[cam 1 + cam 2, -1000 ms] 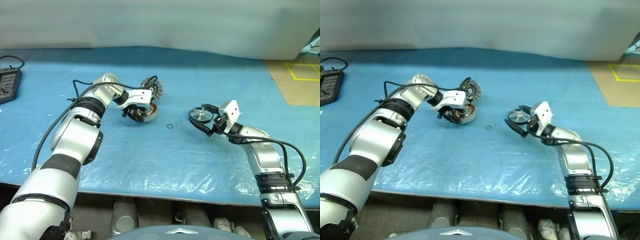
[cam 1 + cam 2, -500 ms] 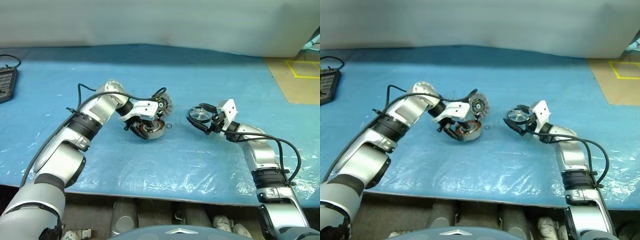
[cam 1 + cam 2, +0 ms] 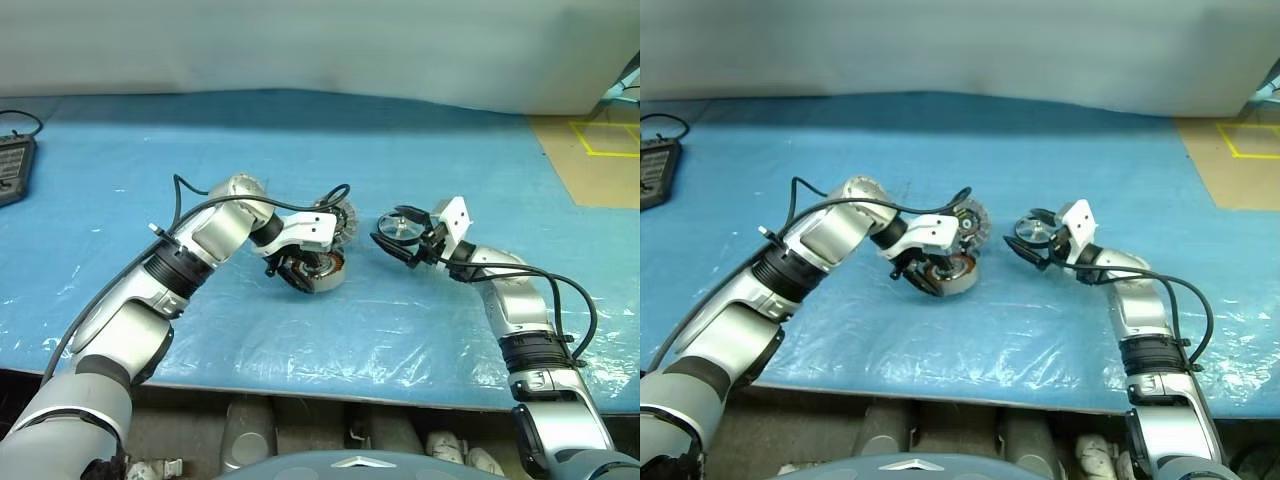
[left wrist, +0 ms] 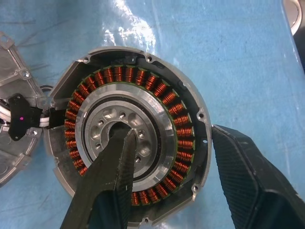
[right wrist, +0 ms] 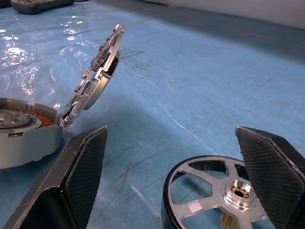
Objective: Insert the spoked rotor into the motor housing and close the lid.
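My left gripper [image 4: 167, 176]: clamped on motor housing [image 3: 318, 270], frame centre.
Lid [image 5: 93, 76]: tilted up beside housing.
My right gripper [image 5: 183, 183]: spread wide around spoked rotor [image 5: 214, 193], centre-right, no contact visible.

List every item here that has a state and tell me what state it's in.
motor housing: open, no rotor inside, gripped by its wall.
lid: hinged up, tilted, not closed.
spoked rotor: lying flat on the blue sheet, between open fingers.
left hand: one finger in the centre bore, the other outside the rim.
right hand: open around the rotor.
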Robot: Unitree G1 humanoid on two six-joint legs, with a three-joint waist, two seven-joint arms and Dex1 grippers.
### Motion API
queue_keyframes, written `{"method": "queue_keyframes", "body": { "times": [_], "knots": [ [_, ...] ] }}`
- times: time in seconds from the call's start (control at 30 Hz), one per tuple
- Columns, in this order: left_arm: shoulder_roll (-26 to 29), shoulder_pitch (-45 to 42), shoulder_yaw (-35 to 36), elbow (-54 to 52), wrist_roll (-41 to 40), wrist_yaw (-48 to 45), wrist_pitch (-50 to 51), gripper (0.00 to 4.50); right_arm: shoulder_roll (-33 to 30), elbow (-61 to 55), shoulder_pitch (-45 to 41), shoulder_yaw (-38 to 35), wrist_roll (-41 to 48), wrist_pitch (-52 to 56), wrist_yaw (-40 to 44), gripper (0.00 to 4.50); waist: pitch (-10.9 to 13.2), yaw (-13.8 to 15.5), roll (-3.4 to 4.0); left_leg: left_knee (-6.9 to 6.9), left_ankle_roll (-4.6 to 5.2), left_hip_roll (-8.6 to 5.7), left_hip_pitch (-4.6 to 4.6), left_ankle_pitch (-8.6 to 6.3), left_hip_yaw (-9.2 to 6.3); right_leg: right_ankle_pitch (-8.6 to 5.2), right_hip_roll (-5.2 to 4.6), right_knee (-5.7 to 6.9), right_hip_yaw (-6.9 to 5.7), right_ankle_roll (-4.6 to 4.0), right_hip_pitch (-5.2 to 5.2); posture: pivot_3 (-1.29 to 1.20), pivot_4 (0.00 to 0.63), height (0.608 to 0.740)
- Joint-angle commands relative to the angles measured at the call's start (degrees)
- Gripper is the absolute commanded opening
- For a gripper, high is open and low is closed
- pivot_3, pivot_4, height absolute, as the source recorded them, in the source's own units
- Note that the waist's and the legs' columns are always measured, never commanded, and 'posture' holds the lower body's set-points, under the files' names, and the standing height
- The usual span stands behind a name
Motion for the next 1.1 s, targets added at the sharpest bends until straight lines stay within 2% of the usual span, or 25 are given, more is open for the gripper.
{"method": "queue_keyframes", "body": {
  "times": [0.03, 0.23, 0.47, 0.7, 0.97, 1.1],
  "knots": [
    [-1.13, -0.15, -1.11, -2.65, -1.82, -0.54, 4.48, 2.11, 0.14, -0.80, -1.08, -0.25, 0.15, -1.43, 0.21, 4.50, 0.00, 0.00, 0.01, 0.01, 0.00, 0.00, 0.00, 0.00, 0.00, 0.00, 0.00, 0.01, 0.01, 0.00, 0.00, 0.00, 0.150, 0.740],
    [0.03, 0.25, -1.82, -5.54, -3.20, -1.11, 9.32, 2.11, 0.35, -0.49, -1.15, -0.39, -0.01, -1.78, 0.12, 4.50, -0.01, -0.05, 0.01, 0.02, 0.00, 0.00, 0.04, 0.00, 0.00, 0.00, 0.01, 0.07, 0.03, 0.00, 0.00, 0.00, 0.150, 0.740],
    [0.94, 0.44, -2.64, -6.68, -3.92, -0.37, 9.47, 2.11, 0.76, 0.78, -2.28, -0.17, -0.30, -2.25, 0.27, 4.50, -0.01, -0.13, 0.02, 0.04, 0.00, 0.00, 0.05, 0.00, 0.00, 0.00, 0.01, 0.09, 0.04, 0.00, 0.00, 0.00, 0.150, 0.740],
    [0.27, 0.43, -2.28, -7.15, -4.29, 3.01, 12.42, 4.41, 1.15, 2.06, -3.42, 0.19, -0.52, -2.99, 0.87, 4.50, -0.02, -0.13, 0.03, 0.11, 0.00, -0.01, 0.04, 0.00, 0.00, 0.00, 0.00, 0.14, 0.04, 0.00, 0.00, 0.00, 0.150, 0.740],
    [1.24, -1.84, 1.70, -13.62, -13.22, 2.68, 24.57, 4.41, 1.42, 3.24, -4.31, 0.29, -0.75, -3.54, 1.57, 4.50, -0.02, -0.12, 0.03, 0.24, 0.00, 0.00, 0.04, 0.00, -0.01, 0.00, 0.01, 0.25, 0.07, 0.00, 0.00, 0.00, 0.150, 0.740],
    [4.29, -2.28, 5.80, -19.72, -20.67, 2.27, 32.31, 4.41, 1.13, 3.74, -4.50, -0.03, -0.71, -3.66, 2.01, 4.50, -0.01, -0.25, 0.04, 0.23, 0.00, 0.01, 0.05, 0.00, -0.01, -0.01, 0.01, 0.24, 0.07, -0.01, 0.00, 0.00, 0.150, 0.740]
  ]
}}
